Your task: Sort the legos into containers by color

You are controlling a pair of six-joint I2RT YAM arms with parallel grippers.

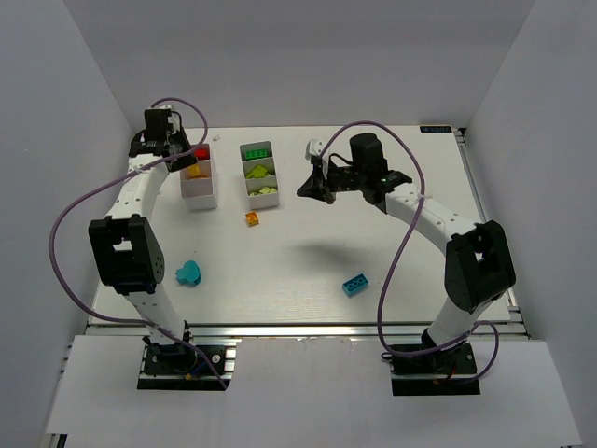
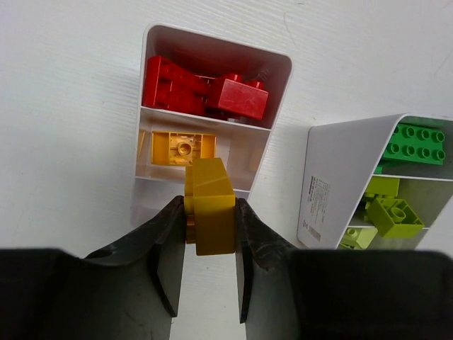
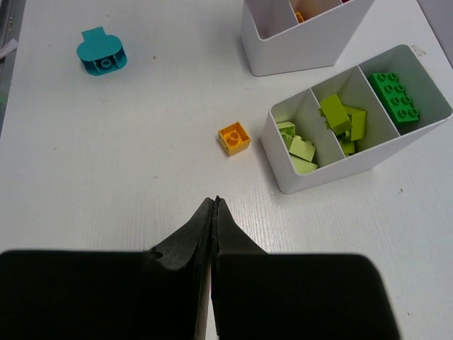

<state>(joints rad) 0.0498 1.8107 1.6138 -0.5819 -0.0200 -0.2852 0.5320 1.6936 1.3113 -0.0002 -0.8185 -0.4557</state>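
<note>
It looks like a robotics lab: a white table (image 1: 280, 271) closed in by plain white panels (image 1: 56, 112), an aluminium rail (image 1: 308, 329) at its near edge, and purple cables (image 1: 373, 123).

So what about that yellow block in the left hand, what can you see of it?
The yellow block is a smooth, glossy plastic brick with an angled upper face; studs show along its left side. The left hand pinches its two sides between dark fingers. It appears just short of the left tray's middle compartment, where a similar yellow brick lies underside up.
</note>
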